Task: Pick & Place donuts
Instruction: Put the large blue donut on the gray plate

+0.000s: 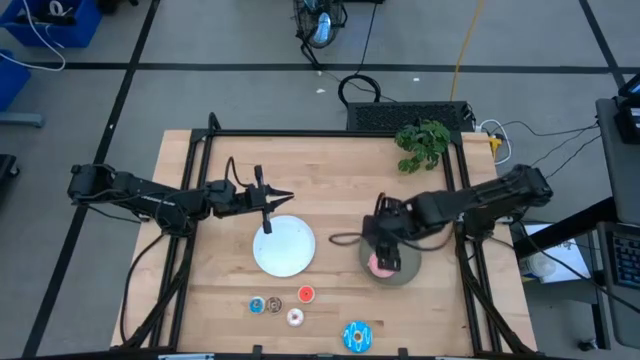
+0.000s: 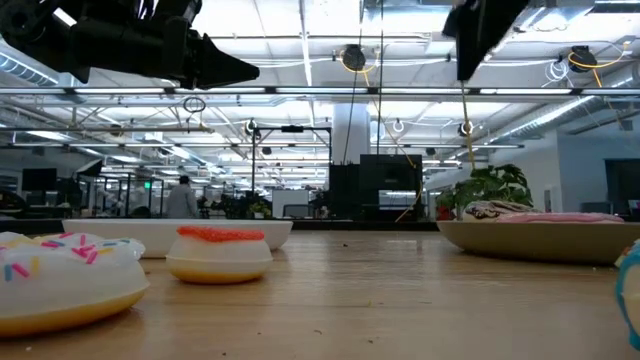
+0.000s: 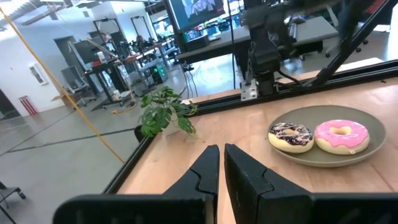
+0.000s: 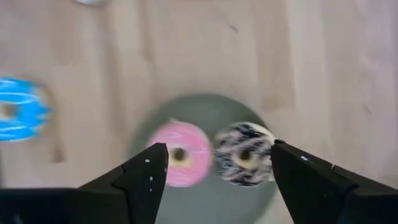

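The pink donut (image 4: 179,160) and the brown-and-white speckled donut (image 4: 244,155) lie side by side on the grey plate (image 4: 205,112). My right gripper (image 4: 219,148) hovers open above them, fingers pointing down, touching neither. My left gripper (image 3: 221,158) is shut and hangs level over the far edge of the white plate (image 1: 285,247). The large blue donut (image 1: 356,336) rests on the table near the near edge. The tiny blue (image 1: 257,305), brown (image 1: 274,305), red-orange (image 1: 305,294) and whitish-pink (image 1: 295,317) donuts lie in front of the white plate.
A small green plant (image 1: 422,143) stands at the table's far right corner. A black metal frame (image 1: 455,190) runs along the table's sides. Bare wood lies between the two plates and along the far half of the table.
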Available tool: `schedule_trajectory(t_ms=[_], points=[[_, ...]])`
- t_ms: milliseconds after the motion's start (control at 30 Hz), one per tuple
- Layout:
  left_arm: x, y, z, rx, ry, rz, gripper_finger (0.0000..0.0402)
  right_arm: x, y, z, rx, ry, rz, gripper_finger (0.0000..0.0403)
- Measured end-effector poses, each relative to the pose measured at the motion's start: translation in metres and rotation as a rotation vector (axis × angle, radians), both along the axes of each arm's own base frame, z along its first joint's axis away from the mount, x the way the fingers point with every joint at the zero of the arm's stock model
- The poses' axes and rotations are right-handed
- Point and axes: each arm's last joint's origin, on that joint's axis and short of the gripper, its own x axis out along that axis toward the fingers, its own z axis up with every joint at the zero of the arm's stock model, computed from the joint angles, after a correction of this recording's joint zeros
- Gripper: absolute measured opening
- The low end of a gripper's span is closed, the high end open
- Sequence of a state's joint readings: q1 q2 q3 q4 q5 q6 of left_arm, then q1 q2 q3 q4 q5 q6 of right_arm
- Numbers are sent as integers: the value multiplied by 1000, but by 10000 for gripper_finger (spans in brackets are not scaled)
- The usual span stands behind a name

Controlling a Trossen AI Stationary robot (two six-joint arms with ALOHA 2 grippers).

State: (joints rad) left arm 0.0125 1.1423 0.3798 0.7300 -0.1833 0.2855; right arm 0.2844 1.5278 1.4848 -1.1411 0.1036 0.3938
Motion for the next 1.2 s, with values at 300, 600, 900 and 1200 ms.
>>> schedule_trajectory(t_ms=[300,600,900,1200], points=[[0,0,0,-6,-2,-1,33,-8,35,12,19,-64,69,256],[0,0,0,-8,-2,-1,33,-5,46,14,-91,-167,100,157],[0,-2,0,-59,-11,-15,33,-2,48,14,-114,-197,170,7],[0,-4,1,-88,-27,-63,33,8,57,8,-104,-332,211,3]])
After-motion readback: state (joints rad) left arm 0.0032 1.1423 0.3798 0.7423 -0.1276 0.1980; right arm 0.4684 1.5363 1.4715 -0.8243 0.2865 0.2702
